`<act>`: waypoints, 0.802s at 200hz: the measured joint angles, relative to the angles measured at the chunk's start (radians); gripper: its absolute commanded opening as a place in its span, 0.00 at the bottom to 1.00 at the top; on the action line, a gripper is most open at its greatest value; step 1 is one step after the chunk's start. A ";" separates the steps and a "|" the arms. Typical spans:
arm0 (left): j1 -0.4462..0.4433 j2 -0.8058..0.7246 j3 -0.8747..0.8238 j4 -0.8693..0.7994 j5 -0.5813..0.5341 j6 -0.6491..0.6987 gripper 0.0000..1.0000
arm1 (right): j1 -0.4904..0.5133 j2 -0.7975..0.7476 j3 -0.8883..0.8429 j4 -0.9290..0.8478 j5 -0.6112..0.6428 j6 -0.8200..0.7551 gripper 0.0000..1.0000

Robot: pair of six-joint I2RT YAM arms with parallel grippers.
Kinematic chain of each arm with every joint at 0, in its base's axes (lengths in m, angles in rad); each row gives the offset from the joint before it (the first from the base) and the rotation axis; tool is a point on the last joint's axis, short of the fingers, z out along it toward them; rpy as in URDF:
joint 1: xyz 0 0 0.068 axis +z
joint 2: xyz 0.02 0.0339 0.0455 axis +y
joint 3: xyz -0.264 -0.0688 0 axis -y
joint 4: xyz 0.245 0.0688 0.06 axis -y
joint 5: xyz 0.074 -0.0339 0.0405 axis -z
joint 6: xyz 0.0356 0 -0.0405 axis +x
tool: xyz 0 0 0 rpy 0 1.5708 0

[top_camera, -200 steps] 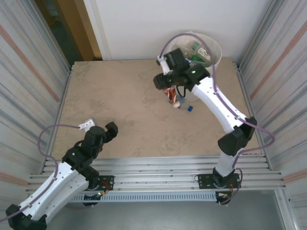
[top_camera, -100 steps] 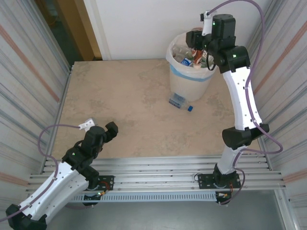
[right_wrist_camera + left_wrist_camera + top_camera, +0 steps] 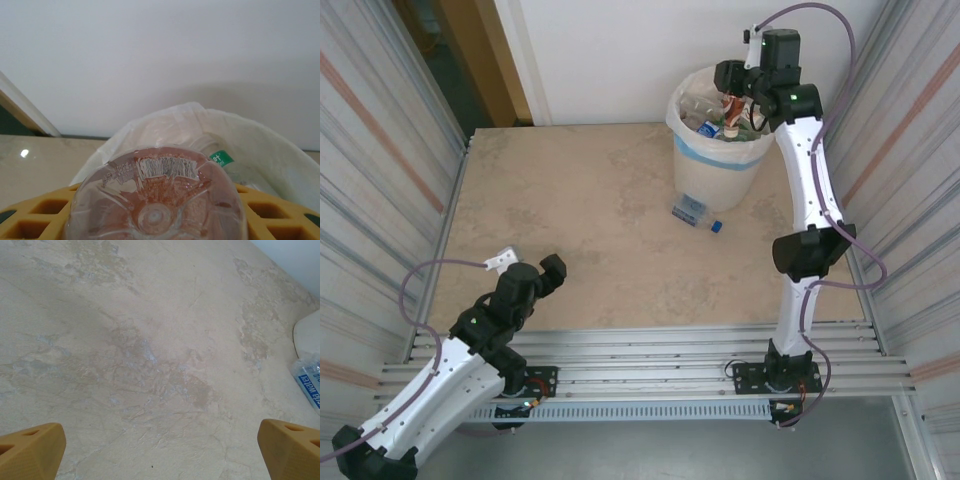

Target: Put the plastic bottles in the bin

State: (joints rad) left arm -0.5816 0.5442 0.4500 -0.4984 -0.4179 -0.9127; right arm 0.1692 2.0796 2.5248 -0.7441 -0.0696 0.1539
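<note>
Hanging above the mouth of the bin [image 3: 715,175], the right gripper [image 3: 730,98] has its jaws partly closed around a brown-orange bottle [image 3: 157,195]. In the right wrist view the bottle's ribbed base faces the camera, between the yellow fingers [image 3: 30,220]. Directly below the gripper lies the bin's cream liner [image 3: 260,150], with other bottles [image 3: 705,112] heaped inside; one of them has a green-and-white label [image 3: 221,159]. Behind the gripper is the white back wall [image 3: 620,50], and a ribbed metal side panel [image 3: 900,120] stands close on its outer side. Nothing comes between the held bottle and the bin opening.

Below the gripper and nearer the arm bases, a clear bottle [image 3: 692,211] with a blue cap [image 3: 716,226] lies on its side on the table [image 3: 570,190], just beside the foot of the bin.

The left gripper [image 3: 548,270] sits low at the near left of the table with its jaws spread wide and nothing between them. Ahead of its fingertips [image 3: 30,447] is bare mottled tabletop. Far off to its right are the clear bottle's blue-printed label and the edge of the bin's base.
</note>
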 measured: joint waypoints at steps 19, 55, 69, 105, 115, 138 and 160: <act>0.000 0.002 0.000 0.000 0.000 0.000 0.99 | -0.002 0.011 0.000 -0.003 0.001 -0.006 0.35; 0.000 0.017 0.000 0.000 0.004 0.000 0.99 | -0.001 0.017 0.006 -0.020 0.025 -0.031 0.36; 0.000 0.019 0.000 0.000 0.006 0.000 0.99 | -0.001 0.026 0.012 -0.030 0.042 -0.042 0.36; 0.000 0.019 0.000 0.001 0.007 0.000 0.99 | 0.013 0.041 0.024 -0.043 0.069 -0.066 0.39; 0.000 0.019 0.000 0.001 0.007 0.000 0.99 | 0.018 0.044 0.027 -0.043 0.077 -0.077 0.39; 0.000 0.021 0.000 0.002 0.007 0.000 0.99 | 0.029 0.051 0.032 -0.042 0.098 -0.091 0.44; 0.000 0.029 0.000 0.001 0.007 0.000 0.99 | 0.035 0.062 0.039 -0.036 0.119 -0.105 0.47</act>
State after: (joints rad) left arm -0.5816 0.5732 0.4500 -0.4973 -0.4107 -0.9127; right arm 0.2039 2.1414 2.5637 -0.7799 0.0494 0.0486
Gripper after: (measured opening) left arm 0.987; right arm 0.549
